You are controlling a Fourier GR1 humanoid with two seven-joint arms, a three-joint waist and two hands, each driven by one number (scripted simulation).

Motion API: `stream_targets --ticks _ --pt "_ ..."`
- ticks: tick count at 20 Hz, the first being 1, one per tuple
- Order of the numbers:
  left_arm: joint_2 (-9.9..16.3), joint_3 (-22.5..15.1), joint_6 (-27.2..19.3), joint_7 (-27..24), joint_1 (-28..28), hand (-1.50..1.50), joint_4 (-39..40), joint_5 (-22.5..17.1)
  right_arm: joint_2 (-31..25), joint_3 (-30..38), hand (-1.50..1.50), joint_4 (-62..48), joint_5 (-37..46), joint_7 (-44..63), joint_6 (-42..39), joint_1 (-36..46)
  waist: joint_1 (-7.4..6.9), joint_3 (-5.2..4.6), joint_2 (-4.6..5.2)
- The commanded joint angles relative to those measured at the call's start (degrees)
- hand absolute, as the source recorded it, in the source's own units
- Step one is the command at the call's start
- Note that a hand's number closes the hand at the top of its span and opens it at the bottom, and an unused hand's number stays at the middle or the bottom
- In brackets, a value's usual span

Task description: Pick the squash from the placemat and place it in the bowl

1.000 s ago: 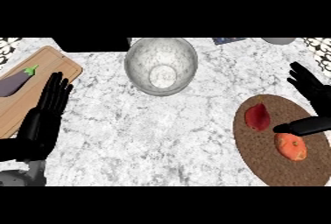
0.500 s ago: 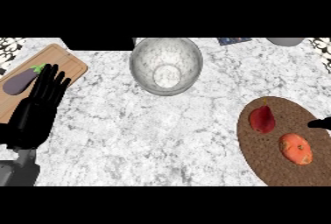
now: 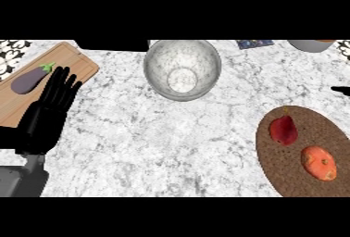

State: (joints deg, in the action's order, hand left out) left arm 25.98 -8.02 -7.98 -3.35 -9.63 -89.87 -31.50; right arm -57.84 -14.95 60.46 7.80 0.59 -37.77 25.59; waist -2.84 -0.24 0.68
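Observation:
An orange, rounded squash [image 3: 319, 162] lies on the brown oval placemat [image 3: 287, 163] at the lower right. A red vegetable [image 3: 284, 129] sits beside it, further up the mat. The glass bowl [image 3: 182, 68] stands at the top centre with nothing in it. My left hand [image 3: 49, 113] is open and flat at the left, far from the squash, its fingertips over the cutting board's edge. Only a small black tip of my right hand [image 3: 340, 90] shows at the right edge, above the placemat and apart from the squash.
A wooden cutting board [image 3: 71, 64] at the upper left carries a purple eggplant [image 3: 29, 80]. A grey container [image 3: 312, 45] and a dark flat item [image 3: 254, 43] sit along the back edge. Marbled counter spreads between bowl and placemat.
My right hand has pulled away from over the placemat to the right edge, almost out of view. My left hand has shifted up toward the cutting board. The squash has not moved.

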Motion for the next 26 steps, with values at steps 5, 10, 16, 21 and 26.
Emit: stream_targets --ticks 5,10,16,21,26 --pt "-0.4 2.7 1.1 0.7 0.1 0.00 0.5 -0.1 6.4 -3.2 -1.50 0.0 -0.8 13.7 -18.1 12.4 1.82 0.18 -0.57" --pt "-0.6 6.1 4.8 -0.1 2.5 0.00 1.5 -0.1 10.0 1.2 -1.50 3.4 -1.3 19.6 -17.5 8.5 2.69 0.20 -0.72" --pt "-2.7 6.6 4.8 -0.9 3.9 0.00 1.7 3.2 7.0 5.5 -1.50 10.5 -2.7 20.7 -21.1 1.0 3.29 0.20 -0.84" --pt "-4.8 6.0 3.1 2.5 3.3 0.00 -1.0 5.0 8.4 7.9 -1.50 19.2 0.3 21.3 -16.0 -6.4 3.42 0.22 -0.92" --pt "-5.5 7.2 3.7 4.3 2.9 0.00 -2.9 5.9 12.6 8.3 -1.50 15.5 10.0 11.9 -8.6 -8.6 2.76 0.27 -0.70"
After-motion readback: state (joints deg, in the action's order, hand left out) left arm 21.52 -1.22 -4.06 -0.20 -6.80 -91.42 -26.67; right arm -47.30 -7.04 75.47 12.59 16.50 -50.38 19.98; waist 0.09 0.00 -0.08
